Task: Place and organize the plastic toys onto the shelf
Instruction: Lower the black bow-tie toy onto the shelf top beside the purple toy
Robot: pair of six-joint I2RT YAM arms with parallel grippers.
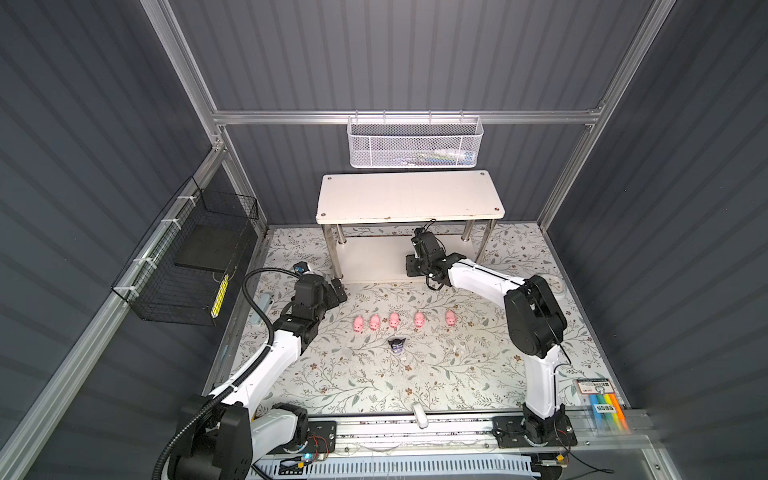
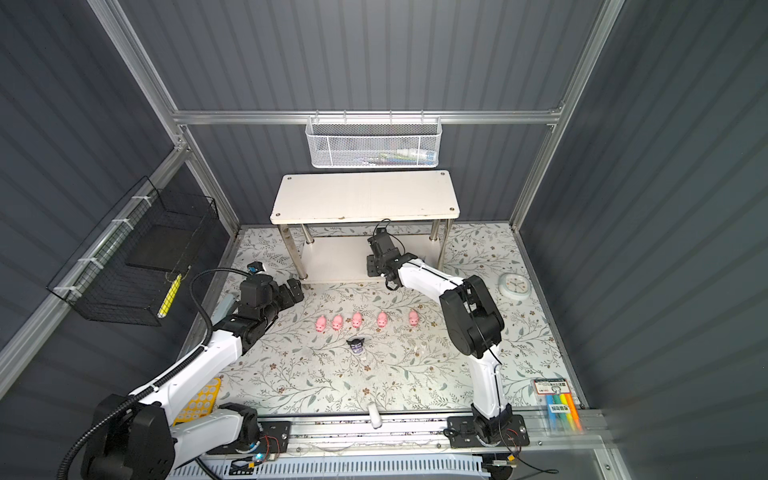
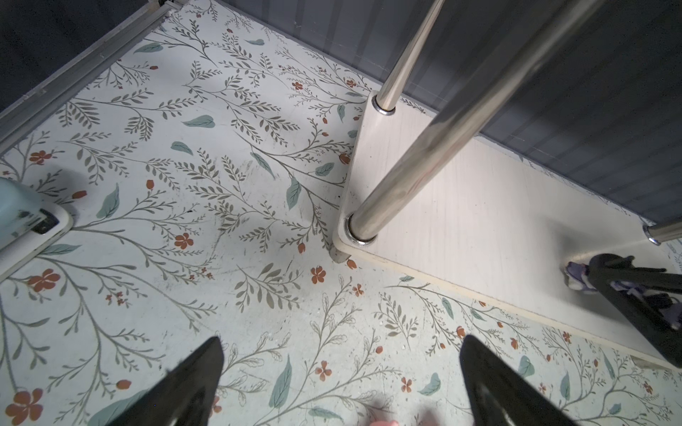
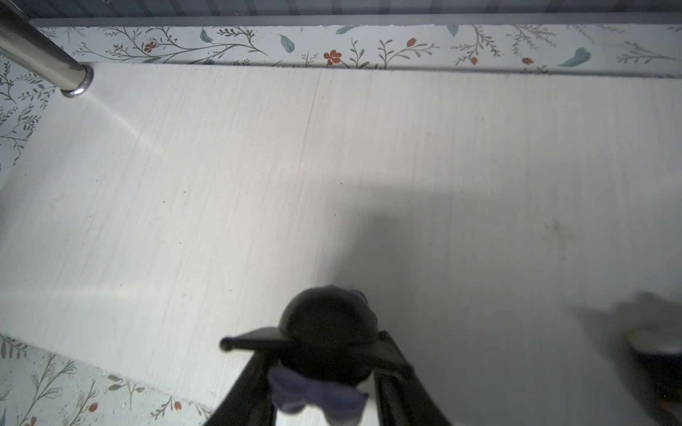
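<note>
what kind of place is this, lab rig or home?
Probably a lab robot cell: aluminium frame with dark panels, left arm and right arm bolted to a base rail, a shelf staged on a floral mat.

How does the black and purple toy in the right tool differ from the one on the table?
The held toy is pinched in the right tool; the table toy sits free, untouched. The held toy is over the shelf's lower board; the table toy rests on the floral table. Both are black with purple.

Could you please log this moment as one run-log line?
right gripper: shut on black-and-purple figure over lower shelf board | left gripper: open, empty | table: five pigs, second figure
</note>
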